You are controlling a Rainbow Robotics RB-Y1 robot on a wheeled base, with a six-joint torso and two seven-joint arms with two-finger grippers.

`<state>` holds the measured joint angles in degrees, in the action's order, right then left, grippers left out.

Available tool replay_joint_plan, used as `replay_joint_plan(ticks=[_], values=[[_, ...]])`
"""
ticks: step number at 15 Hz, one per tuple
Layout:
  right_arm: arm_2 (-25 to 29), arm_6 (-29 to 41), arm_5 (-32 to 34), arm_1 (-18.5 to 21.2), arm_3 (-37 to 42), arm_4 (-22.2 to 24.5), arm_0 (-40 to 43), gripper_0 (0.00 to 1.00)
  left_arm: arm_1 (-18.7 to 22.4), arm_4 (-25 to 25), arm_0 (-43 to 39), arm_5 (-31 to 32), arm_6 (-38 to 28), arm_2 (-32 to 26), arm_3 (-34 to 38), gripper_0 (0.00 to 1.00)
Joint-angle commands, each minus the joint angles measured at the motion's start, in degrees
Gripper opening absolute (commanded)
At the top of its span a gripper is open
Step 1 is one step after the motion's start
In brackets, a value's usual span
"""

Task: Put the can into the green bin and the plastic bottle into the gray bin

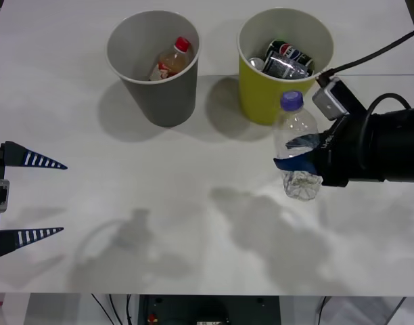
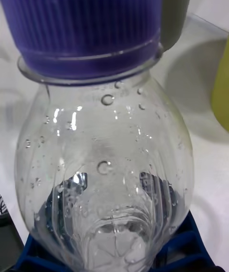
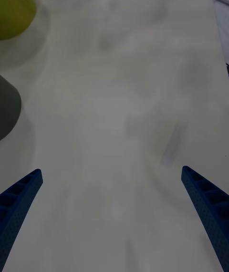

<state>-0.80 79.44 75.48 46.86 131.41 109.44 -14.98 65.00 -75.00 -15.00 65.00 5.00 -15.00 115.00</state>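
Note:
My right gripper [image 1: 295, 152] is shut on the plastic bottle [image 1: 296, 135], a small clear one with a purple cap [image 2: 86, 14]. It holds the bottle above the table, just in front of the green bin [image 1: 258, 101], cap pointing away from me. Blue fingers [image 2: 191, 241] clamp the bottle's lower body [image 2: 105, 157]. The green bin holds a dark can [image 1: 286, 61] among other cans. The gray bin [image 1: 168, 101] stands to its left with a red-capped bottle [image 1: 172, 61] inside. My left gripper [image 1: 58, 198] waits open at the table's left edge.
The bottle and right arm cast a shadow [image 1: 261, 223] on the white table [image 1: 159, 203]. A black cable [image 1: 376, 57] runs from the right wrist toward the far right. The left wrist view shows the green bin [image 3: 14, 5] and gray bin [image 3: 7, 105] off to one side.

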Motion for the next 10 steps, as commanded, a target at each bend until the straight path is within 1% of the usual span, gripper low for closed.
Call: replay_joint_plan(ticks=[1, 3, 5, 6, 8, 10], values=[[-0.17, 0.02, 3.18, 2.98, -0.01, -3.36, -6.47, 0.00, 0.00, 0.00, 0.00, 0.00, 0.00, 0.00, 0.00, 1.00], [-2.19, 0.37, 3.62, 5.09, -0.37, -3.98, -10.95, 0.00, 0.00, 0.00, 0.00, 0.00, 0.00, 0.00, 0.00, 1.00], [-7.55, 5.20, 3.62, 7.99, -1.95, -3.98, -18.33, 0.00, 0.00, 0.00, 0.00, 0.00, 0.00, 0.00, 0.00, 1.00], [-10.81, 5.20, 3.62, 9.04, -4.06, -4.24, -22.99, 0.00, 0.00, 0.00, 0.00, 0.00, 0.00, 0.00, 0.00, 1.00], [-15.38, 5.20, 3.71, 9.31, -8.63, -4.77, -30.20, 0.00, 0.00, 0.00, 0.00, 0.00, 0.00, 0.00, 0.00, 1.00], [-19.95, 5.20, 3.62, 8.16, -13.73, -4.94, -38.02, 0.00, 0.00, 0.00, 0.00, 0.00, 0.00, 0.00, 0.00, 1.00]])
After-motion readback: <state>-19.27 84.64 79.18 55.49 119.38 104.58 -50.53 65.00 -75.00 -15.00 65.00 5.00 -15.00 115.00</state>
